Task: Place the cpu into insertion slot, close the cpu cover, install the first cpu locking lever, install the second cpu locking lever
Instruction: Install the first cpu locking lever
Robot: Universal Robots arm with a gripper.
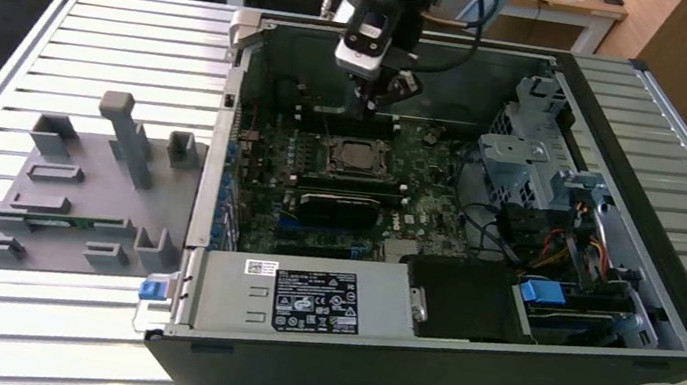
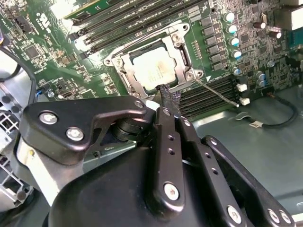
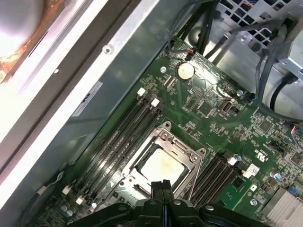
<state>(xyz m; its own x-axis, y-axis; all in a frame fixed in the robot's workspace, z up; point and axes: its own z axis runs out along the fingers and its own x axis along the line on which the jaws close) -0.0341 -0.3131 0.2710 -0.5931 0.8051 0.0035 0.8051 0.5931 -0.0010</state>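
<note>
In the first wrist view, you see the chip (image 3: 160, 165) lying in the socket (image 3: 137, 188) with the metal frame (image 3: 182, 150) down around it. Your fingers (image 3: 157, 189) are pressed together, their tips at the socket's edge, inside the computer case (image 1: 648, 326).

1. My exterior view sits high over the near edge of the bench (image 1: 84, 25), angled down on the whole open computer case (image 1: 648, 326).
2. Both wrist views hang close over the motherboard (image 3: 208, 104), looking down past the gripper (image 3: 161, 184).
3. All three share the cpu (image 2: 152, 66) and the motherboard around it.
</note>
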